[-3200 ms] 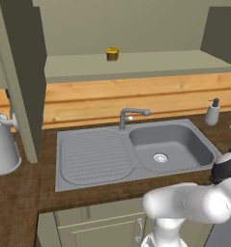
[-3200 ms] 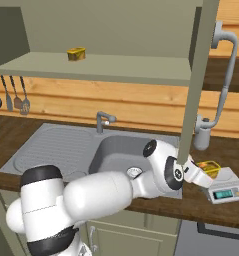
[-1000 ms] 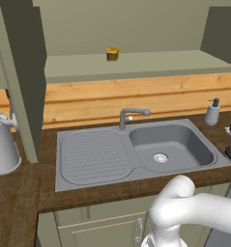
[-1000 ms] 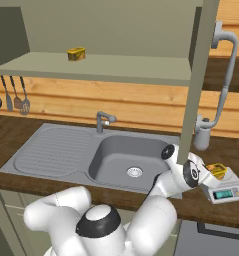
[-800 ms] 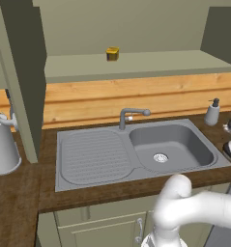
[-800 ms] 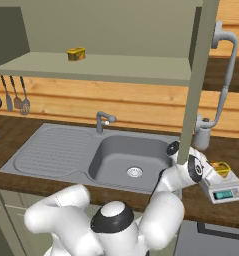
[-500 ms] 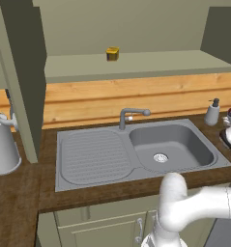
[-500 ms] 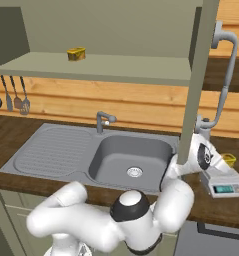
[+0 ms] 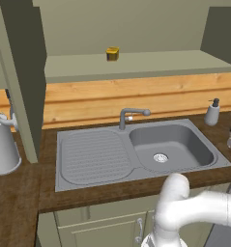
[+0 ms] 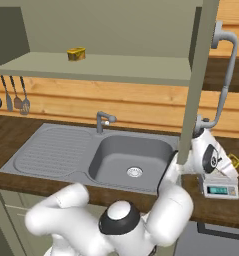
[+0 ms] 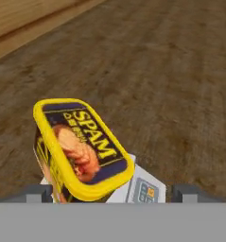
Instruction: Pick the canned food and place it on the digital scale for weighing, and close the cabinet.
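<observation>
Cabinet is open, its door swung out toward the room and standing edge-on just behind and above the jaws, with the curved silver handle higher up. That leaves the shelf reachable, so closing it looks like the part not yet done. Far off to the jaws' other side, up on the cabinet shelf, sits the narrower second can, not the one wanted.

Tabletop is dark wood and runs out ahead of the jaws and under them. The sink is set into it well to the side of the jaws, with the faucet behind it and a soap pump nearer the jaws' end.

The arm reaches out low over the tabletop's far end, wrist angled down so the jaws point at the digital scale.

Canned food, yellow rim with a Spam label on top, sits between the jaws, directly on the scale's light plate; the scale's button panel pokes out beside the can. It looks tilted from the hand camera, likely just the camera's angle.

Jaws are spread wide, not gripping. One fingertip stands clear of the can; the other is close to the can's side, contact unclear. Placement looks done; the arm needs to lift straight off so it doesn't nudge the can.
</observation>
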{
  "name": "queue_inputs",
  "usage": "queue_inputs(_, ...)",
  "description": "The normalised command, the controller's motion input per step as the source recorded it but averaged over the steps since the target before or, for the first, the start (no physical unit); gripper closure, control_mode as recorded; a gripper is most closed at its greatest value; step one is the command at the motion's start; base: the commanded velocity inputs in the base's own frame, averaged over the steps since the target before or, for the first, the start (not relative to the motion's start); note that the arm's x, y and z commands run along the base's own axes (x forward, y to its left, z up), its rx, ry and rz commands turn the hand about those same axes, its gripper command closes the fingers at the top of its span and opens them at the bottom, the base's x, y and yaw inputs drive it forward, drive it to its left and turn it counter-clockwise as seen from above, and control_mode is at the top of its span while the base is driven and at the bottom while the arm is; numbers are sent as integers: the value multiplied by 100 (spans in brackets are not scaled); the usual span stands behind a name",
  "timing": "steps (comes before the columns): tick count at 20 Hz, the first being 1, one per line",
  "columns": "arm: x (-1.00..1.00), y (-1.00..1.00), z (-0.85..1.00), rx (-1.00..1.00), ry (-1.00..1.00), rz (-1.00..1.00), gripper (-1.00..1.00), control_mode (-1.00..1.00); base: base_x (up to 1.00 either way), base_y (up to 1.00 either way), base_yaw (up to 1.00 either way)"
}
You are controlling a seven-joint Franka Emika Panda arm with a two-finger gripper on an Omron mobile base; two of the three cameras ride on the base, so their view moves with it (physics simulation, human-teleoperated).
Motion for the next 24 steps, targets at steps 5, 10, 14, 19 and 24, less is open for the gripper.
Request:
queue_inputs(5,-100,64,-28,0,-21,-4,-100,-100,0,0,0)
queue_inputs(10,-100,100,0,-2,-43,-4,-100,-100,0,0,0)
queue_inputs(14,-100,55,52,-1,-44,-4,-100,-100,0,0,0)
queue_inputs(19,-98,27,100,0,-44,0,-100,-100,0,0,0)
queue_inputs(24,-75,13,100,0,-39,0,-100,-100,0,0,0)
